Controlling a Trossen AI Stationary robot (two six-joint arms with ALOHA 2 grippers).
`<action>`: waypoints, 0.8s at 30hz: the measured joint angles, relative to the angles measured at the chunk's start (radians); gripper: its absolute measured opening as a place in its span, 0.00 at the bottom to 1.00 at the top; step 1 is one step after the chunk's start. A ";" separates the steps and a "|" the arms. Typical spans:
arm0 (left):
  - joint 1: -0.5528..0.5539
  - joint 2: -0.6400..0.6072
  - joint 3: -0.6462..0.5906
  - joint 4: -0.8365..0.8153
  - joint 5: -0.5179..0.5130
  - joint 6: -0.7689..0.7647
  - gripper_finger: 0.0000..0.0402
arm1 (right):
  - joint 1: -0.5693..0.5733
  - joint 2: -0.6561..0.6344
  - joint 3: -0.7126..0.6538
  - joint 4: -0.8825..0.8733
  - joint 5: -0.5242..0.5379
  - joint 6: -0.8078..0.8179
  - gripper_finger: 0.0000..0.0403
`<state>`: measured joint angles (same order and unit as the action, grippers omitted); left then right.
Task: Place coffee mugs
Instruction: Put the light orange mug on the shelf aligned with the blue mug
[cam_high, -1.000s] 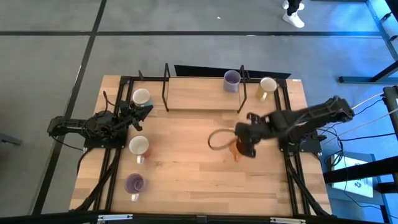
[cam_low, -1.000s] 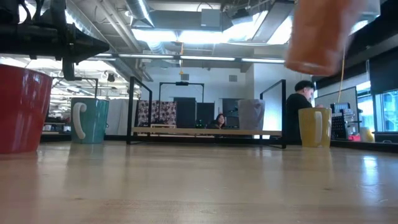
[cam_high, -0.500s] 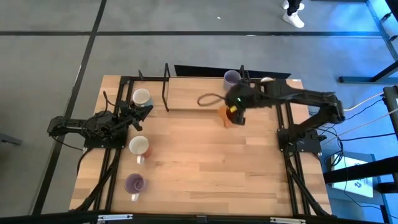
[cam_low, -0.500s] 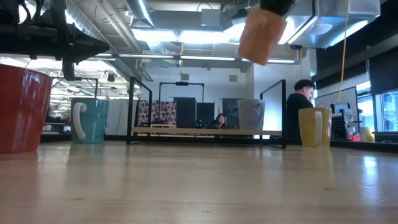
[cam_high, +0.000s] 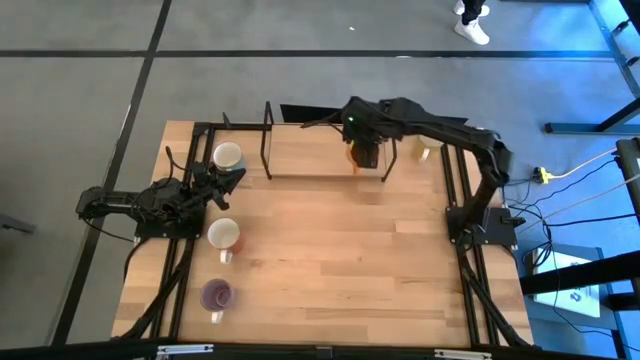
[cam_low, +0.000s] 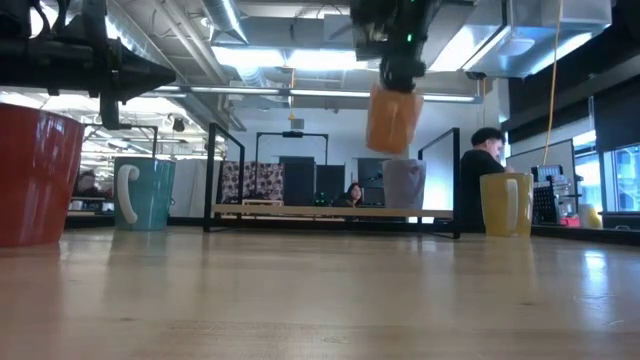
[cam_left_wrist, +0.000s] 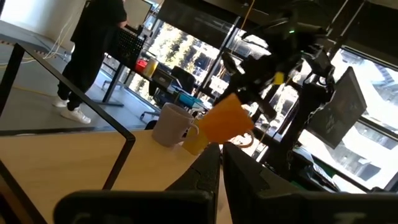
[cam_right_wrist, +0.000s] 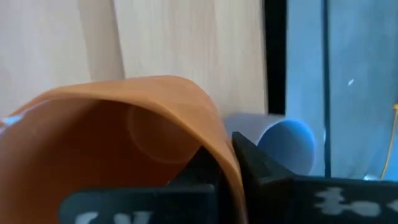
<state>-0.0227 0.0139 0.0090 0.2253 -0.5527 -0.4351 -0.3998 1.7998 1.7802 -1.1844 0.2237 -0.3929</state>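
My right gripper hangs over the raised wooden shelf at the table's far side, shut on an orange mug. Below and just behind it, a pale lavender mug stands on the shelf, with a yellowish mug to its right. My left gripper rests shut at the table's left, beside a white-and-teal mug. A white mug with a red outside and a dark purple mug stand near the left edge. My right gripper pinches the orange mug's wall at the rim, one finger inside the mug and one outside. The fingers come from above, slanting down. The mug hangs below them, slightly tilted and lifted clear of the shelf.
Black frame posts and rails stand around the shelf. People sit in the room beyond the table. Bare wood lies in the table's middle.
My right gripper has carried the orange mug from above the table's middle right toward the far edge and a little left, so it now hangs over the shelf. The wrist has rolled, and the mug hangs more upright than before. It stayed lifted clear throughout.
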 joint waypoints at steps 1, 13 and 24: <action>0.000 0.000 0.000 0.000 -0.004 0.000 0.03 | -0.013 0.016 0.000 -0.015 -0.006 -0.008 0.01; 0.000 0.000 0.000 0.000 -0.013 -0.001 0.03 | -0.086 0.097 -0.051 -0.043 -0.112 -0.091 0.02; 0.000 0.000 0.000 0.000 -0.012 -0.004 0.03 | -0.120 0.098 -0.152 0.009 -0.107 -0.172 0.01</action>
<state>-0.0227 0.0139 0.0090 0.2258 -0.5652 -0.4389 -0.5198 1.8980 1.6284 -1.1755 0.1163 -0.5648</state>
